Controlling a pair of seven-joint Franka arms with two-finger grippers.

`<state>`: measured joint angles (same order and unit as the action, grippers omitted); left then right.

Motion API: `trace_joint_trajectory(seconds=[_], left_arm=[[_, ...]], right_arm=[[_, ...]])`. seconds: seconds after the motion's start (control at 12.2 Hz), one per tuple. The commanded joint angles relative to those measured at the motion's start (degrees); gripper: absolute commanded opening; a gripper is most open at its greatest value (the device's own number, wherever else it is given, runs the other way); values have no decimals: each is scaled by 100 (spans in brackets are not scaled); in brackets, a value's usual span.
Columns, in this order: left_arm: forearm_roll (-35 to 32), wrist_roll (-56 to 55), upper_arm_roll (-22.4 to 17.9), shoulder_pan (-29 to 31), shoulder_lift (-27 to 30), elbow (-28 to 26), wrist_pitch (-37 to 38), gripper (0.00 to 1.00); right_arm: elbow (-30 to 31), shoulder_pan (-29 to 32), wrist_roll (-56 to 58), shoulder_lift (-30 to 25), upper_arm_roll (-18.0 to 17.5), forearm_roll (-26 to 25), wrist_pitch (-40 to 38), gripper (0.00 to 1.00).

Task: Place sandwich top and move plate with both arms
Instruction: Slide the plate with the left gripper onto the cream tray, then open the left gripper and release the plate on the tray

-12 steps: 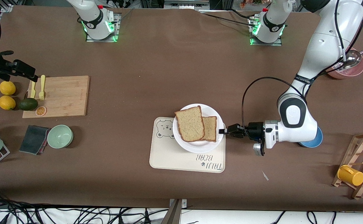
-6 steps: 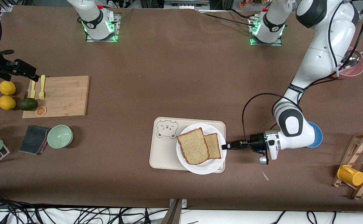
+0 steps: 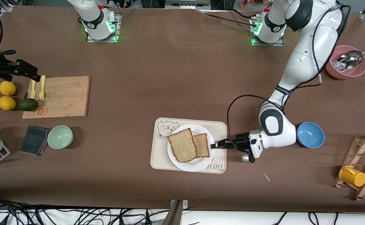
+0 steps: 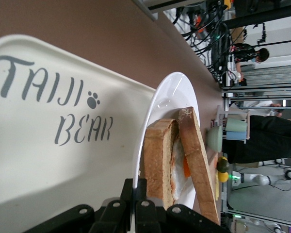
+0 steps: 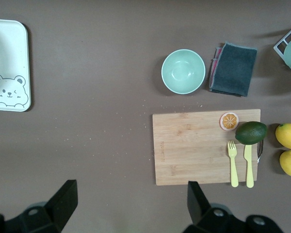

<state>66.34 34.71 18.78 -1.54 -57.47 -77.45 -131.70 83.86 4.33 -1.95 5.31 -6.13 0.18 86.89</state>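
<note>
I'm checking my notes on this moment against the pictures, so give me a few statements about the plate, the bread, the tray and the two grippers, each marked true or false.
1. The left gripper is shut on the rim of the small round white plate. True.
2. The white plate rests on the wooden cutting board. False: it sits on the cream rectangular tray with a bear drawing.
3. The light brown speckled bread slice lies partly over a smaller slice. True.
4. The right gripper is shut on the yellow fork. False: it is open, over the table by the board, holding nothing.
5. The blue bowl sits on the tray. False: it stands on the table.
</note>
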Motion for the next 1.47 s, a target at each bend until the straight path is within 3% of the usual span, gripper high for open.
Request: trace_joint_trajectory(seconds=[0.0,0.49,0.57,0.65,0.98,1.39], left_arm=[[238,201,-59,-48,-72,125,13,0],[327,756,-67,-188,-195,37,-180,0],[379,748,-67,-180,-195,28,-180,30],[379,756,-67,-171,-177,28,-180,99],[187,668,-102,92,68,28,117,100],[-1208,256,-138,453,385,107,584,100]], right_arm=[[17,6,98,-38,-46,18,12,100],[34,-354,63,58,-73,-61,170,100],[43,-354,63,93,-73,-53,162,100],[34,-354,45,85,-73,-61,162,100],[34,-354,19,76,-55,-53,153,100],[69,-337,-25,67,-3,26,127,100]])
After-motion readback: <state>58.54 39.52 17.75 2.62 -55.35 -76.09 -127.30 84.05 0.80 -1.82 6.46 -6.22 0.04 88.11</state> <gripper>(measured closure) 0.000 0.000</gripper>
